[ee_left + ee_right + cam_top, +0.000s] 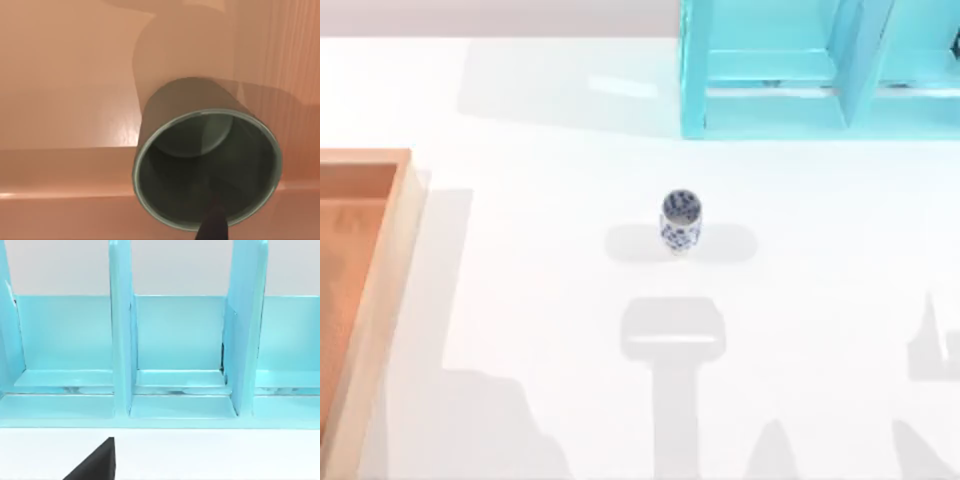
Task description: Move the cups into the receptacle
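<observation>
Olive cup over the tray, patterned cup mid-table.

At the far left, my left wrist view looks into the plain dark olive-grey cup (206, 167) above the light orange-brown wooden tray (382, 290); I cannot tell the jaws' state. The white, blue-patterned cup (680, 222) stands upright centre-table. My right arm faces the turquoise shelf unit (175, 360), far right.

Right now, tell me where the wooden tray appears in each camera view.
Top view: the wooden tray lies at the table's left edge, cut off by the picture's border.
Left wrist view: the tray's floor and rim spread behind the olive-grey cup.
Right wrist view: this camera faces the turquoise shelf unit instead.
Shared landmark: that shelf unit also stands at the top view's upper right.
</observation>
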Tool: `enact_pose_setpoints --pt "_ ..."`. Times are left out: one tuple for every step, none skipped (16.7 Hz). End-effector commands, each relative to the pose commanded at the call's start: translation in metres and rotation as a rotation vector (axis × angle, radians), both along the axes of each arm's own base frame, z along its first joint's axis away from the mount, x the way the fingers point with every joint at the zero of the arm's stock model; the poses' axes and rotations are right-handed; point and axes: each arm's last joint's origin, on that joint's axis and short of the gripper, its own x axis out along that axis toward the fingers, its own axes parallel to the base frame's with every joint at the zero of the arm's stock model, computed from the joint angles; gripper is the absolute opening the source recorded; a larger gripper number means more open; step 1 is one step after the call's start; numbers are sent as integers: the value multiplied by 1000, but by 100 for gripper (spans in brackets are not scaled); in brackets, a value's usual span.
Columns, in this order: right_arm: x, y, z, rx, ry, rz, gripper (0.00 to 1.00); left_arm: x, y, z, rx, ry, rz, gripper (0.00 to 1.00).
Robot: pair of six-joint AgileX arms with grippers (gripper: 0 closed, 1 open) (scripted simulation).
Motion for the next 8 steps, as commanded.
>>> enact_pose_setpoints --pt "0 0 0 0 0 0 100 0 0 0 0 0 0 75" --pt "0 0 0 0 0 0 100 0 0 0 0 0 0 83" --pt "0 0 0 0 0 0 100 0 0 0 0 0 0 90" --pt "0 0 0 0 0 0 100 0 0 0 0 0 0 98" --pt "0 0 0 0 0 0 100 0 0 0 0 0 0 100" --pt "0 0 0 0 0 0 100 0 0 0 0 0 0 100" --pt "0 0 0 0 0 0 100 0 0 0 0 0 0 100" --pt "0 0 0 0 0 0 100 0 0 0 0 0 0 100"
